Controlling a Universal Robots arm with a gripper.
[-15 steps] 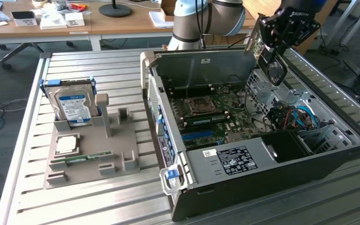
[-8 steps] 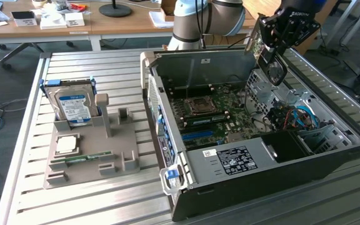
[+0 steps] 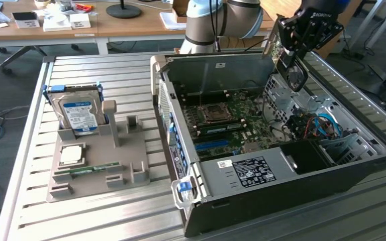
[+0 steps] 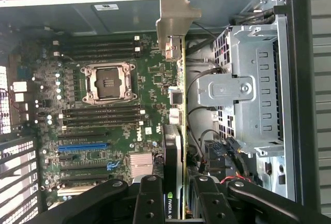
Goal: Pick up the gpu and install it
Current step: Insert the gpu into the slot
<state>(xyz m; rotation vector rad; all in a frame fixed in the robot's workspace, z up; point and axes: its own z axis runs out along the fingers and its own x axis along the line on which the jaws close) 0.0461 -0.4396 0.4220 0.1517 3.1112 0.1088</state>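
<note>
1. The claw [image 3: 300, 42] is clamped on the gpu [image 3: 293, 74]. In the wrist view its black fingers [image 4: 150, 200] press on either side of the card's cooler, so the pick-up part looks done.
2. The gpu hangs in the air at about 1 o'clock in the exterior view, above the far rim of the open computer case [image 3: 354, 173]. Its black fan face is turned toward the camera.
3. In the wrist view the card is edge-on, with the silver end bracket [image 4: 173, 19] farthest from the claw and the motherboard [image 4: 119, 125] well below.
4. Installing is left, by my reading: the card is apart from the board and sits in no slot. The long blue expansion slot [image 4: 85, 145] looks unoccupied.
5. At 9 o'clock of the case, the grey parts holder [image 3: 99, 181] carries the blue-labelled hard drive [image 3: 79, 113], a RAM stick [image 3: 86, 171] and a CPU [image 3: 71, 154].
</note>
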